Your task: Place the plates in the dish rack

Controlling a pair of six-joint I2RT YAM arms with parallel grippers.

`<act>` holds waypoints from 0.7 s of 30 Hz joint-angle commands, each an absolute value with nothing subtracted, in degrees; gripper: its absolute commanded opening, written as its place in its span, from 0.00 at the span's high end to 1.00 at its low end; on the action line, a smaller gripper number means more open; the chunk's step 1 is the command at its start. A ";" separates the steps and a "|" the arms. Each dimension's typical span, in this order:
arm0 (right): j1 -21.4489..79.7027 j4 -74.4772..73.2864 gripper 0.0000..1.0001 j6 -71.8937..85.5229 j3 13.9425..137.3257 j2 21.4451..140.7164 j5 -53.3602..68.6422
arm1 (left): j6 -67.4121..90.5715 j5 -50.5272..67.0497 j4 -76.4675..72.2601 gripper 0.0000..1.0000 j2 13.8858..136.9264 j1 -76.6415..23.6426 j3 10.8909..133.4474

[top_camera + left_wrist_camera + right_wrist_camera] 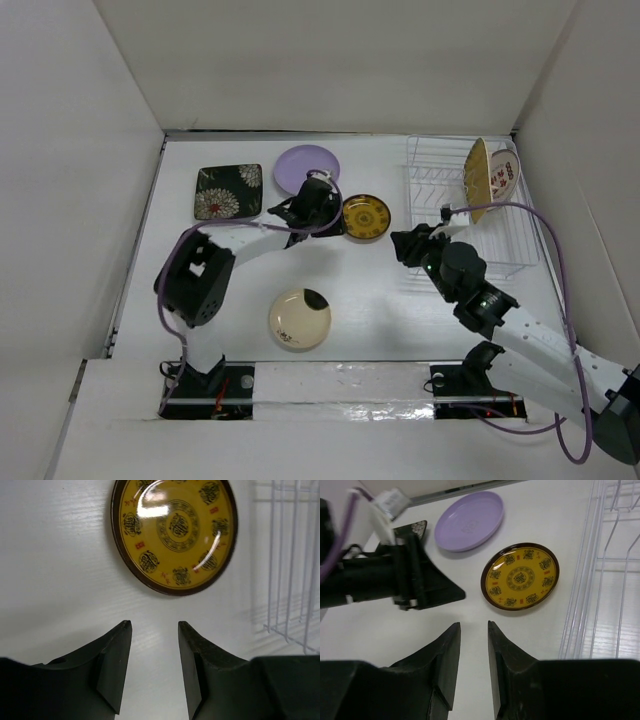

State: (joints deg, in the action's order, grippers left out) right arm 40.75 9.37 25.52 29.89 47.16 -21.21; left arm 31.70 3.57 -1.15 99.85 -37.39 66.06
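The round yellow-gold plate with the dark brown rim (pixel 366 217) lies flat on the white table (pixel 240 320), just left of the white wire dish rack (pixel 452 205). It's straight ahead of the left gripper (pixel 152 627), and ahead and a bit right of the right gripper (pixel 473 625). Both are part open and holding nothing. Left looks better lined up imo.

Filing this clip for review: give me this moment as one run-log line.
dish rack: two plates upright | brown-gold plate: flat on table | left gripper: open, empty, near it | right gripper: open, empty, facing it
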 commanded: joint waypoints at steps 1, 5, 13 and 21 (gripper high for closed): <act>41.22 14.94 0.63 26.28 28.57 43.07 -18.46 | 35.77 0.71 -3.86 0.61 105.43 -37.35 71.88; 41.22 14.50 0.62 25.31 27.69 41.75 -17.15 | 37.88 -2.89 -3.34 0.61 113.19 -37.35 78.03; 38.15 16.35 0.62 26.81 24.87 40.69 -12.48 | 40.78 -5.71 -7.02 0.77 121.11 -36.30 81.04; 34.81 16.78 0.61 27.07 24.26 40.69 -8.88 | 41.84 -8.86 -13.53 1.00 112.96 -36.30 69.28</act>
State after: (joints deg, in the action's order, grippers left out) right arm 35.83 12.80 26.65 24.47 41.04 -11.42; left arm 42.02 -5.02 -12.67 118.78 -36.58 74.63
